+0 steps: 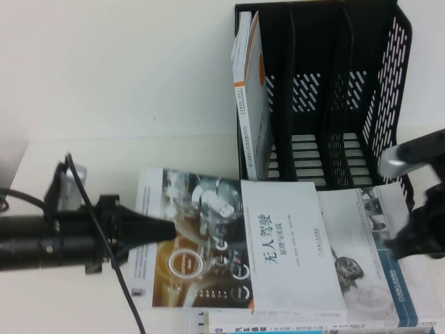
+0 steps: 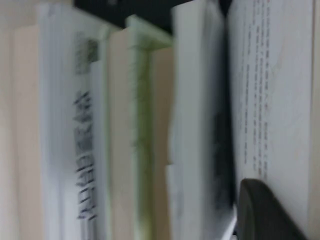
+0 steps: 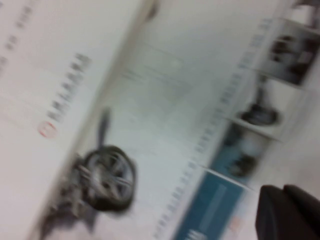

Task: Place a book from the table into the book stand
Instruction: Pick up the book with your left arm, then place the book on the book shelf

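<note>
White book (image 1: 292,243): it was laid flat on other books just in front of the book stand, its far edge almost touching the stand's base, with printed Chinese title characters facing up.
Dark picture (image 1: 191,240): it was part of the white book's cover, on the side away from the stand's open slots.
Blue-edged book (image 1: 389,278): it was spread under the white book's other side, reaching out in front of the stand's last slot.
Book stand (image 1: 386,83): a black mesh rack was set at the far side of the table; an orange-and-white book (image 1: 252,90) was leaned in its first slot, and the other slots were left free.
Left gripper (image 1: 163,228): it was held low over the white book's dark outer edge, pointing toward its white half; whether the fingers were parted could not be told.
Right gripper (image 1: 417,240): it was positioned over the blue-edged book, just in front of the stand's corner; its fingers were closed.
Table (image 1: 125,83): a pale surface was seen, bare beside the stand.
</note>
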`<state>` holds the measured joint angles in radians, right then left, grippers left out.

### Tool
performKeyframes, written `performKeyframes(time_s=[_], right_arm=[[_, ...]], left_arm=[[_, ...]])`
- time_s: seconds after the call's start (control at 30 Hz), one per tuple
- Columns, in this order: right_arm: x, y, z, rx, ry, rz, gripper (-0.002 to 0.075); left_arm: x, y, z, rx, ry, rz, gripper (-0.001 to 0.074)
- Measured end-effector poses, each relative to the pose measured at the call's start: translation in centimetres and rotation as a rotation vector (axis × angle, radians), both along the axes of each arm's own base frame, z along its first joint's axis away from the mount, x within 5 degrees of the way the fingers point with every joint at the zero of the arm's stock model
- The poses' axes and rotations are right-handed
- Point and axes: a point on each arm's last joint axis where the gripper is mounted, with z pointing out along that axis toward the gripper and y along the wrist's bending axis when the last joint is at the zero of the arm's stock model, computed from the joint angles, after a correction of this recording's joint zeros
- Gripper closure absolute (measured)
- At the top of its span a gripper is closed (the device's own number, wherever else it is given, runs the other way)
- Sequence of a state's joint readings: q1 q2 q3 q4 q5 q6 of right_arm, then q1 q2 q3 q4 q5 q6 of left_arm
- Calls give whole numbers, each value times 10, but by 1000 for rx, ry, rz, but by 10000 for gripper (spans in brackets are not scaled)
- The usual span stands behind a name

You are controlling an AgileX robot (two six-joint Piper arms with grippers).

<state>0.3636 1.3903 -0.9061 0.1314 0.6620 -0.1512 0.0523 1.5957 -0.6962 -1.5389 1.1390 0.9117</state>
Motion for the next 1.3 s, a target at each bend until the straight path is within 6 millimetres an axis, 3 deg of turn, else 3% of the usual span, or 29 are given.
performKeyframes(time_s=[0.3, 0.53, 0.8, 0.97, 1.17, 1.3], right_arm=[[-21, -20, 36, -74, -129, -40, 720], [-27, -24, 45, -70, -165, -68, 720], [-27, -25, 44, -77, -167, -79, 720], [-28, -28, 44, -91, -157, -112, 720], [-36, -38, 56, -136, -214, -156, 720], [-45, -46, 69, -140, -281, -192, 720]], left_arm=[[-2, 1, 65, 9, -111, 26, 635], [-3, -2, 111, 10, -196, 25, 635], [2, -38, 153, 64, -314, -22, 635], [10, -51, 188, 172, -425, 54, 635], [26, -52, 230, 169, -505, 128, 635], [42, -57, 243, 142, -516, 128, 635]])
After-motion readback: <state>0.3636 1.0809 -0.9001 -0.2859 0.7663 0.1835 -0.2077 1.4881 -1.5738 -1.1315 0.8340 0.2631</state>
